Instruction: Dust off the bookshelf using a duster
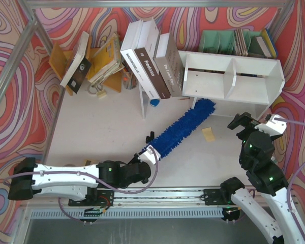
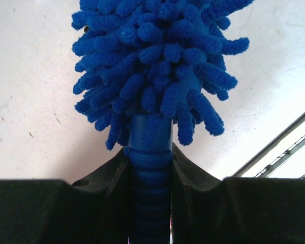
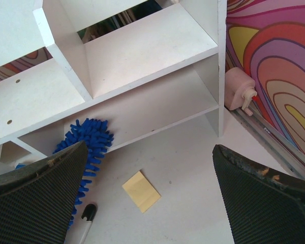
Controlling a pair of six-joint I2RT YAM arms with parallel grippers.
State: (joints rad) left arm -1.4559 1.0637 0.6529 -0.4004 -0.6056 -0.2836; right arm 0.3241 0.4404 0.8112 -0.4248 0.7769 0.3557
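The white bookshelf [image 1: 233, 84] stands at the back right, with two cubbies and a lower shelf; it fills the top of the right wrist view [image 3: 142, 61]. The blue fluffy duster [image 1: 185, 126] lies diagonally across the table, its far tip on the lower shelf's front edge [image 3: 89, 140]. My left gripper [image 1: 148, 154] is shut on the duster's ribbed blue handle [image 2: 150, 173]. My right gripper [image 1: 245, 122] is open and empty, hovering in front of the shelf's right end [image 3: 147, 203].
A yellow sticky note [image 1: 208, 134] and a black-capped marker [image 3: 87, 216] lie on the table before the shelf. A thin white board with leaning books [image 1: 150, 63] stands left of it. A green rack of books [image 1: 236, 41] stands behind. A pink object [image 3: 239, 94] sits by the right wall.
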